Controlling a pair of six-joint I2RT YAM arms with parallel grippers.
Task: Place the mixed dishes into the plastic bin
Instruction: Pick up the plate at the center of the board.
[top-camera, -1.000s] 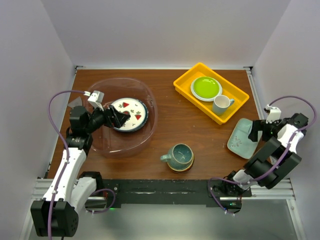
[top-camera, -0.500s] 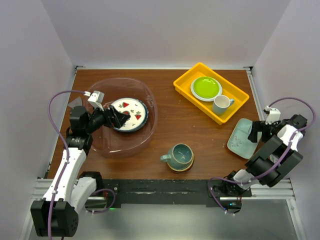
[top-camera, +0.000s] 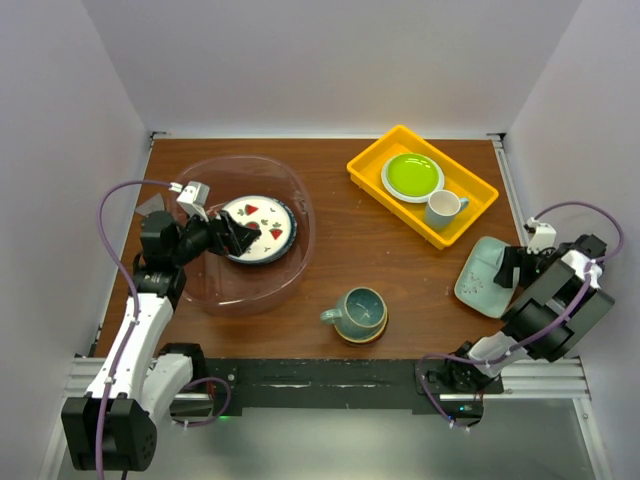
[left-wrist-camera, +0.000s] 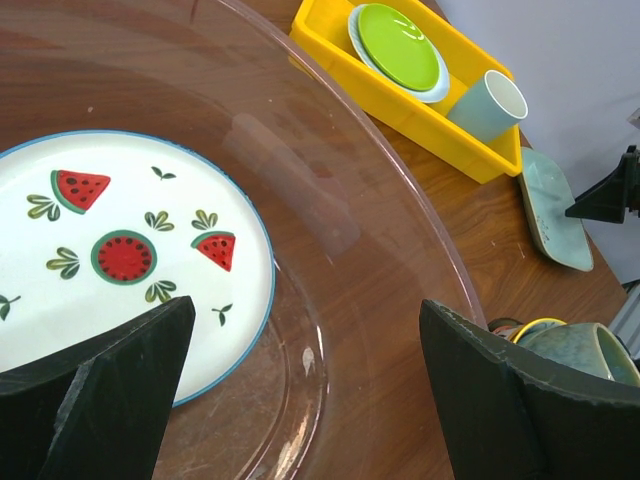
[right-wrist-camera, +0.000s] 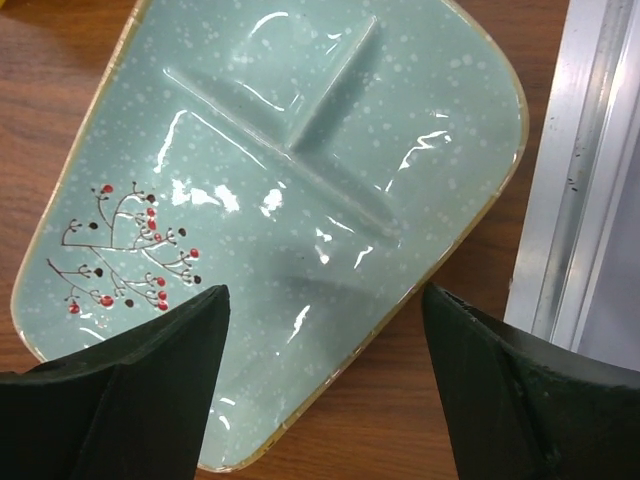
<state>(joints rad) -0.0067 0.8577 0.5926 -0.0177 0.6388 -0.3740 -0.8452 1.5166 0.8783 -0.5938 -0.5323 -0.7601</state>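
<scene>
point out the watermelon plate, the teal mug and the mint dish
watermelon plate (left-wrist-camera: 125, 257), left wrist view, centre motif
teal mug (top-camera: 362, 309), top external view, its inside
mint dish (right-wrist-camera: 290, 235), right wrist view, glazed middle

Brown wood-grain table (top-camera: 370, 240), matte, soft glare patches on top. Plain pale walls on three sides: back wall (top-camera: 330, 60), left wall (top-camera: 60, 180), right wall (top-camera: 590, 130), all bare, faint lilac-grey tint. Silver metal rail (top-camera: 508, 190) runs along the table's right edge, seen close in the right wrist view (right-wrist-camera: 580, 170) with grooves and small dark specks. Black strip (top-camera: 320, 380) across the near edge, metal framing at both ends. Grey floor (top-camera: 330, 445) below. Even, diffuse light, weak shadows
</scene>
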